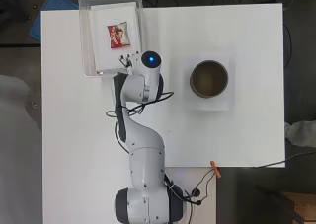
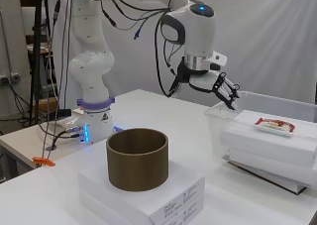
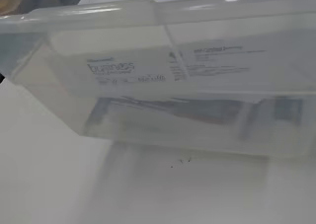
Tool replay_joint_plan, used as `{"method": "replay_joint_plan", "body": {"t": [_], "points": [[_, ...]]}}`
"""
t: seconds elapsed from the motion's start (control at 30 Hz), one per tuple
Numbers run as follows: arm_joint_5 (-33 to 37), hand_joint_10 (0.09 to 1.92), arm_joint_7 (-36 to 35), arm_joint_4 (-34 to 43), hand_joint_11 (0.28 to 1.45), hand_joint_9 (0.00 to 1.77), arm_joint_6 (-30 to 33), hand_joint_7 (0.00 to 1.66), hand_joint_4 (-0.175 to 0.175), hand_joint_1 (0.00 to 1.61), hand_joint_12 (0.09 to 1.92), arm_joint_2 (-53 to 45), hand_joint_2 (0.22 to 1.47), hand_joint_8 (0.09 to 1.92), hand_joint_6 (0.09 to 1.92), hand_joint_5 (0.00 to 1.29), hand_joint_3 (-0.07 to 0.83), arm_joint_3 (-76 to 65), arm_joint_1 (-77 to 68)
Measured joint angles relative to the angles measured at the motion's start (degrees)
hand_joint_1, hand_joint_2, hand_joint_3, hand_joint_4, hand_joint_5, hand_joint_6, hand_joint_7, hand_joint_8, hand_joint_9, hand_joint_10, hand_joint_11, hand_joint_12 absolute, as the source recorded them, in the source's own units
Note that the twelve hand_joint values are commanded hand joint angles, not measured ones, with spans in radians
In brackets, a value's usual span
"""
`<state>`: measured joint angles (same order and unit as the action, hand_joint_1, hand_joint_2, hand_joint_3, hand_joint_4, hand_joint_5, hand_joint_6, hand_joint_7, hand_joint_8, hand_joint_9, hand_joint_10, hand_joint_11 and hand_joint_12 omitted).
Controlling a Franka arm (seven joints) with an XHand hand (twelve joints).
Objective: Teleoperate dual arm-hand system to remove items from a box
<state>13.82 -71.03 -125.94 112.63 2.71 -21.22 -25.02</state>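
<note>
White tabletop (image 1: 74, 110), clear plastic box (image 1: 85, 46) at far corner. Red-white snack packet (image 1: 117, 36) lies inside on white stacked blocks (image 1: 106, 17). Hand (image 2: 222, 88) above near wall, fingers relaxed, holding nothing. I'd clear rim w/ fingers, then descend over pkt.

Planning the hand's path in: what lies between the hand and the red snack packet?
Only the white stack's bare top inside the clear box separates the hand from the red snack packet, per the overhead view.
</note>
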Motion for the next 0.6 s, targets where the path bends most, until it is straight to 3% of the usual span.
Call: {"method": "replay_joint_plan", "body": {"t": [0.13, 0.33, 0.47, 0.6], "points": [[-1.5, 0.09, 4.3, 0.6, 0.55, 0.73, 1.3, 0.7, 0.061, 0.4, 0.09, -1.0, 1.16, 0.09, 0.09, 0.56, -0.006, -0.9, -0.1], [-3.5, 0.09, 6.1, 9.5, 0.54, 0.69, 1.1, 0.67, 0.048, 0.39, 0.09, -9.1, 1.15, 0.09, 0.09, 0.52, -0.005, -1.7, 1.9], [-4.2, 0.09, 6.6, 10.1, 0.54, 0.69, 0.8, 0.67, 0.048, 0.39, 0.09, -9.8, 1.15, 0.09, 0.09, 0.52, -0.003, -1.7, 2.2], [-4.7, 0.09, 6.7, 11.8, 0.49, 0.54, 0.1, 0.52, -0.016, 0.39, 0.09, -11.3, 1.05, 0.09, 0.09, 0.32, -0.016, -0.6, 3.2]]}}
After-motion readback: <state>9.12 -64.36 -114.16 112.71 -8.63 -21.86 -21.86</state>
